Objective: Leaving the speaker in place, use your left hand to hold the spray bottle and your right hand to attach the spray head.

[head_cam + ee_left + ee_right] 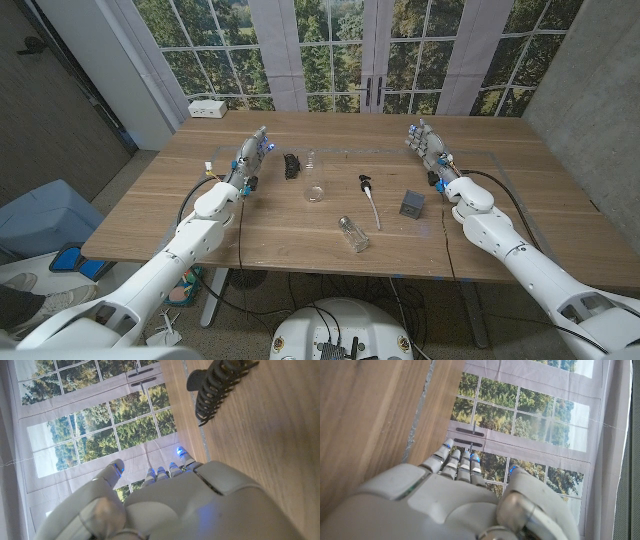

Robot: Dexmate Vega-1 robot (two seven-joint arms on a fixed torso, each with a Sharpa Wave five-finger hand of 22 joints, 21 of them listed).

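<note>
Bottle lies near spray head; left hand and right hand spread, empty.

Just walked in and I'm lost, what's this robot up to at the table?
Nothing is being handled yet. The left hand and right hand are both held open near the table's far side, holding nothing. Between them the spray bottle lies on its side, with the spray head detached beside it and the speaker untouched.
</note>
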